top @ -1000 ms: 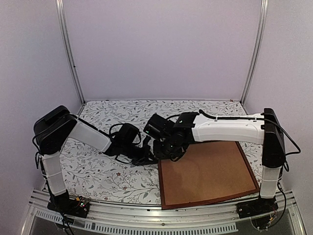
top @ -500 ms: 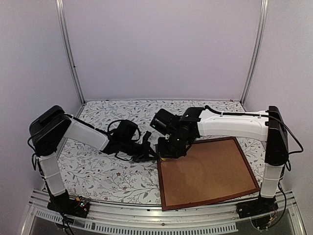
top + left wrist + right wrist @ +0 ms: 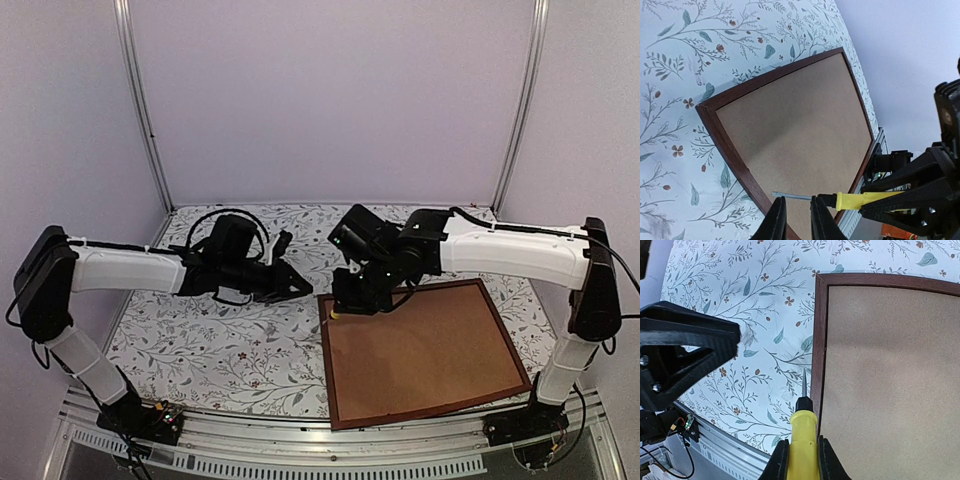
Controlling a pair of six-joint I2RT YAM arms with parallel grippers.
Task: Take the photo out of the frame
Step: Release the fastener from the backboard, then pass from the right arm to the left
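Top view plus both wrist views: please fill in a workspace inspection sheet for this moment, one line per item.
Surface: floral tablecloth, lying flat.
Job's things: frame lies face down with its brown backing board in place; photo not in view.
Clutter: nothing seen.
Pincers: right pincer shut on a yellow-handled screwdriver, tip close to the frame's edge; left pincer slightly open, empty, hovering above the surface.
Cables: black cable loops over the left arm's wrist; another runs along the right arm.
Surroundings: plain walls, metal posts in the back corners.
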